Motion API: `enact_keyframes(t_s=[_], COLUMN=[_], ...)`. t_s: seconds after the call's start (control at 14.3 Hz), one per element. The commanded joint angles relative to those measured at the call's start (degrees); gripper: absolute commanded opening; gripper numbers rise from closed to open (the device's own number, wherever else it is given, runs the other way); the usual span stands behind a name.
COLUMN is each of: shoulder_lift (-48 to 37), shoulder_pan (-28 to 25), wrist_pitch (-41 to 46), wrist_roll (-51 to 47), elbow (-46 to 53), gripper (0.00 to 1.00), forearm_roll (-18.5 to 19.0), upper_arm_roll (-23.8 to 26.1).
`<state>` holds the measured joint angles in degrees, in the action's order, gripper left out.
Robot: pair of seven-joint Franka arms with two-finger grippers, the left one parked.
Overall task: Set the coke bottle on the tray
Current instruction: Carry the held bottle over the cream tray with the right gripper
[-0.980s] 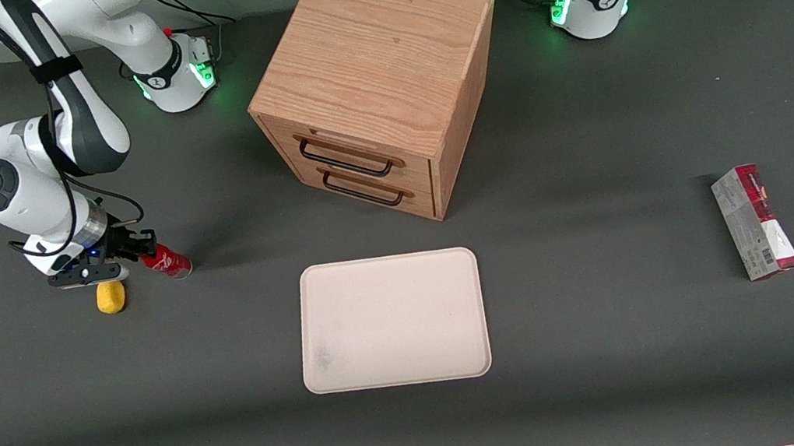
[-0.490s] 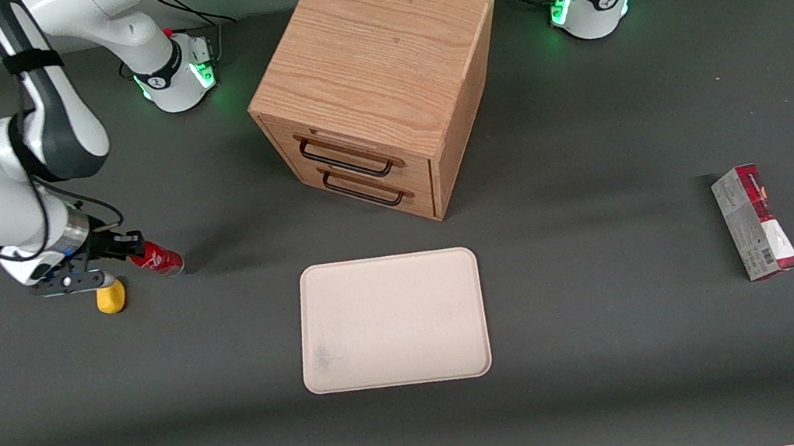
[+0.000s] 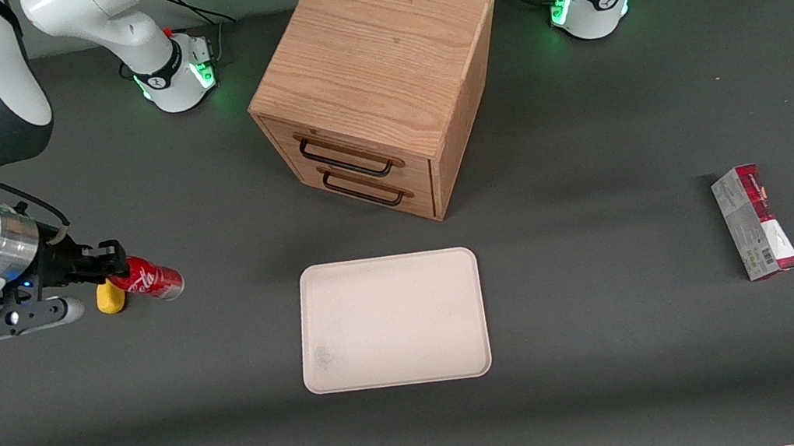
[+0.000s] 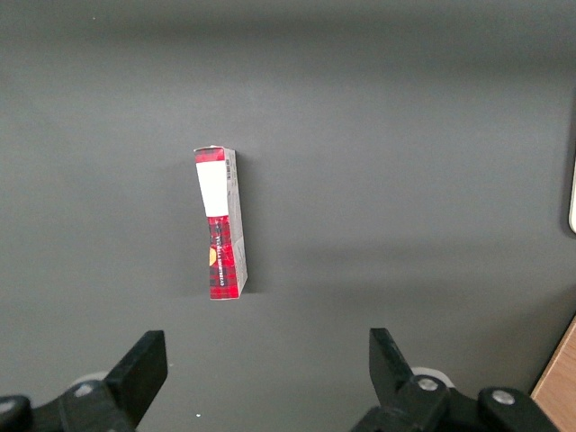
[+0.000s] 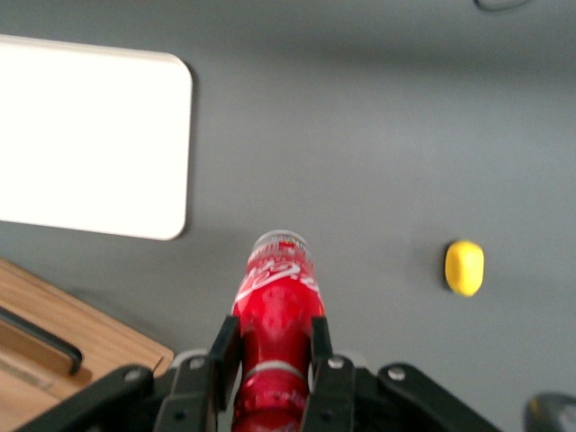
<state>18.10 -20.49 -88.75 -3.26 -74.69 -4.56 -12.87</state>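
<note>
Since a second ago the right arm has risen and swung closer to the front camera, taking the coke bottle (image 3: 146,282) off the counter (image 3: 625,378); the bottle now hangs lying sideways in the air, its base pointing toward the tray (image 3: 391,321). The gripper (image 3: 107,271) holds it near the neck end, the jaws closed on the red body as the right wrist view shows (image 5: 274,346). The bottle is well apart from the tray, out toward the working arm's end of the counter, and above a small yellow object (image 3: 110,297) that lies on the counter just beside it.

The step in hand looks like the carry: the grasp is made and the lift is under way, with the transfer not yet done. The next move calls for a sideways travel over open counter until the bottle is above the tray's flat, then a descent and release. The wooden drawer cabinet (image 3: 376,84) stands farther from the front camera than the tray and should not interfere. A red-and-grey carton (image 3: 755,221) lies toward the parked arm's end.
</note>
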Motion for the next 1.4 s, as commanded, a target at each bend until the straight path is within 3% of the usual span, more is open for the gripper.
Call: enact_keyframes(t_s=[0.0,0.35,0.63,0.84,0.98,1.19,1.33], shoulder_lift=[15.9,23.5,30.9,35.9,37.1,37.2,37.2], shoulder_pan=[0.6,0.2,-1.0,-1.5,-1.6,-1.5,-1.4], wrist_pitch=[8.6,-2.5,-14.1,-20.8,-21.8,-22.8,-23.7], wrist_roll=[-2.3,-5.6,-5.8,-5.7,-5.4,-5.3,-5.7], elbow=[25.5,28.2,27.9,27.4,27.0,24.5,23.5], gripper=[0.00,0.00,0.00,0.00,0.00,0.00,0.27], forearm_roll=[-1.2,-0.5,8.8,10.9,13.3,13.9,13.9], upper_arm_roll=[3.1,12.6,18.6,19.0,19.0,18.8,18.7])
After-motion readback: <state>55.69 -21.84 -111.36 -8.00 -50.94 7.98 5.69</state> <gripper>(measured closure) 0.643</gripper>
